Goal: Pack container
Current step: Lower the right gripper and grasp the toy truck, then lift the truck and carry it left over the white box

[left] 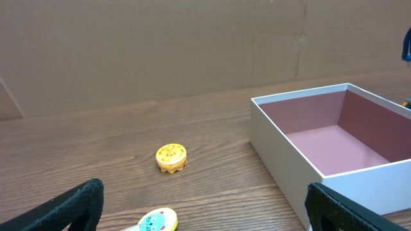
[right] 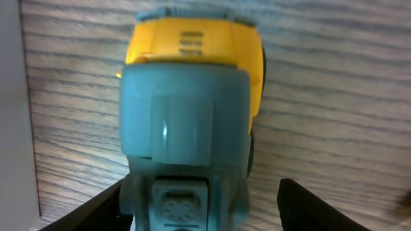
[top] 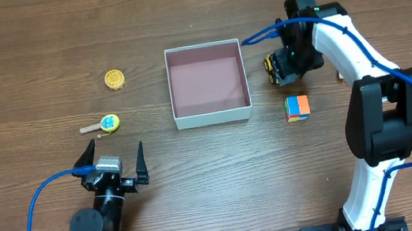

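Note:
The container (top: 212,116) is a square white-walled box with a pinkish-maroon inside, at the table's middle; nothing shows inside it. It also shows at the right of the left wrist view (left: 282,154). My right gripper (top: 285,63) hangs just right of the box over a yellow and grey-blue toy truck (top: 273,70). In the right wrist view its fingers (right: 199,208) are open on either side of the truck (right: 192,109); the left finger is against it, the right finger stands apart. My left gripper (top: 112,158) is open and empty at the front left (left: 205,208).
A yellow round toy (top: 113,79) (left: 171,157) lies left of the box. A yellow-and-blue face toy on a stick (top: 110,123) (left: 158,221) lies just ahead of the left gripper. A multicoloured cube (top: 297,107) sits right of the box's front corner.

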`<action>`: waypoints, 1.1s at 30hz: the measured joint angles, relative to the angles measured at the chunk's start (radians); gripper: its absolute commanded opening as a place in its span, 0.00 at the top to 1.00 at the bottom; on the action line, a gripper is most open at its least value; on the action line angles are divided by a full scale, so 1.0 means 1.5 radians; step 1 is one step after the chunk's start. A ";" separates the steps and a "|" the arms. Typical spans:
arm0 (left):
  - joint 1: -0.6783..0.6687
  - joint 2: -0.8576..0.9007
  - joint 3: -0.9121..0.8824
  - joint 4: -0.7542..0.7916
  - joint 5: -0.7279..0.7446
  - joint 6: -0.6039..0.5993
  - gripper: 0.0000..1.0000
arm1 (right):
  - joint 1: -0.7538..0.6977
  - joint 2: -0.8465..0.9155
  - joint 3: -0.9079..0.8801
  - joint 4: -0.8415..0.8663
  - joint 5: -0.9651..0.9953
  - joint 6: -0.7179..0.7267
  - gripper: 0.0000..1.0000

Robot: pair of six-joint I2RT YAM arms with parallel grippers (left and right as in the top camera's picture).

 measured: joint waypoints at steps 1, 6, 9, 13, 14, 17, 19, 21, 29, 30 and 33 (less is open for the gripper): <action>0.000 0.000 0.000 0.000 0.000 0.000 0.00 | 0.000 0.001 -0.001 0.001 0.000 0.000 0.28; 0.000 0.000 0.000 0.000 0.000 0.000 0.00 | 0.000 0.001 -0.003 0.007 0.000 0.001 0.30; 0.000 0.000 0.000 0.000 0.000 0.000 0.00 | 0.000 0.001 -0.003 0.011 0.000 0.001 0.35; 0.000 0.000 0.000 0.000 0.000 0.000 0.00 | 0.002 0.001 -0.003 0.018 0.001 0.000 0.35; 0.000 0.000 0.000 0.000 0.000 0.000 0.00 | 0.002 0.001 -0.003 0.019 0.001 0.000 0.35; 0.000 0.000 0.000 0.000 0.000 0.000 0.00 | 0.008 0.001 -0.003 0.025 0.001 0.000 0.39; 0.000 0.000 0.000 0.000 0.000 0.000 0.00 | 0.011 0.001 -0.003 0.026 0.001 0.000 0.45; 0.000 0.000 0.000 0.000 0.000 0.000 0.00 | 0.013 0.001 -0.003 0.029 0.001 0.002 0.46; 0.000 0.000 0.000 0.000 0.000 0.000 0.00 | 0.014 0.001 -0.003 0.030 0.001 0.000 0.47; 0.000 0.000 0.000 0.000 0.000 0.000 0.00 | 0.014 0.001 -0.003 0.030 0.002 0.000 0.47; 0.000 0.000 0.000 0.000 0.000 0.000 0.00 | 0.014 0.001 -0.003 0.029 0.003 0.001 0.52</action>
